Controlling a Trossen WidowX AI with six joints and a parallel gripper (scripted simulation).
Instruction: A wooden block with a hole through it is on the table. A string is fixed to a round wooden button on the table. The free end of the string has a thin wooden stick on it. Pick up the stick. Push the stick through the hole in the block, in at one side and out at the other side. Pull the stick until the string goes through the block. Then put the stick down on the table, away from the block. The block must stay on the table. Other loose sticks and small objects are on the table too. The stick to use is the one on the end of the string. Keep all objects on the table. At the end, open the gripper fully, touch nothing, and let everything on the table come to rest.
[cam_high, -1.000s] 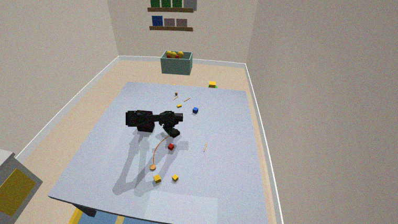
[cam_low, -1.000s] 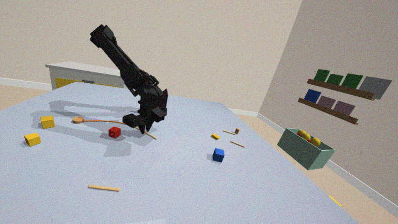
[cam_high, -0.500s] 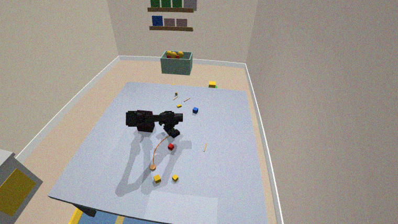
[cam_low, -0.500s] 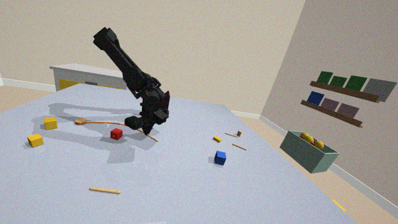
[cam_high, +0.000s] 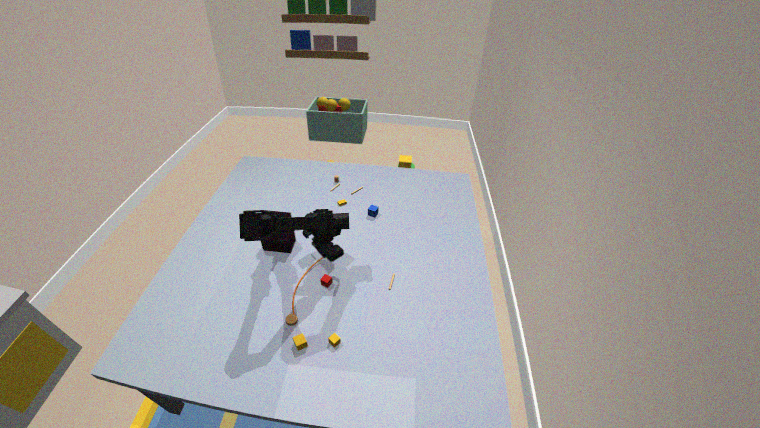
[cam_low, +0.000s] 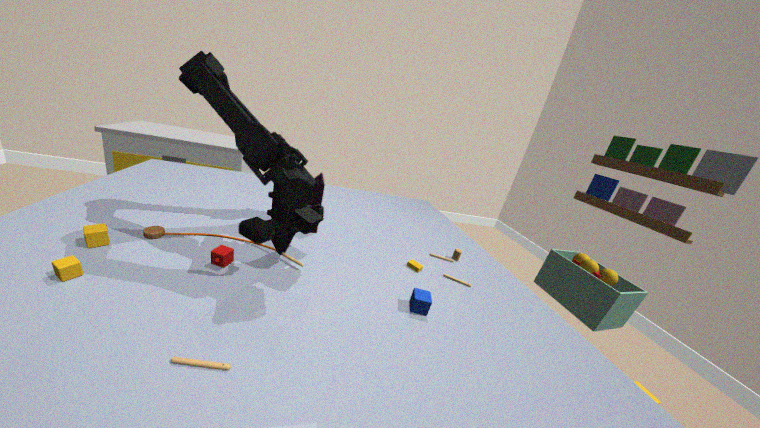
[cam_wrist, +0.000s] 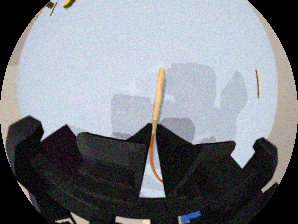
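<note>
right now my pincer (cam_low: 281, 249) is down at the bench (cam_low: 329, 345), clamped on the stick (cam_wrist: 157, 99) that sits at the end of the string (cam_low: 212, 235). in the wrist view the stick runs straight out from between the fingers, pale and thin, with the orange string curling back beneath it. from the exterior view the far tip of the stick pokes out past the pincer toward the right, low over the bench; i cannot tell whether it touches the surface. the string trails left in a shallow arc to the round button (cam_low: 153, 231), which lies flat on the bench. the red block (cam_low: 222, 255) sits just beside the string, a little in front of it and near the pincer, resting on the bench with a dark hole showing on its face. two yellow cubes (cam_low: 95, 235) lie out to the left, a blue cube (cam_low: 420, 300) is well apart on the right, and a loose stick (cam_low: 199, 363) lies alone toward the front
</note>
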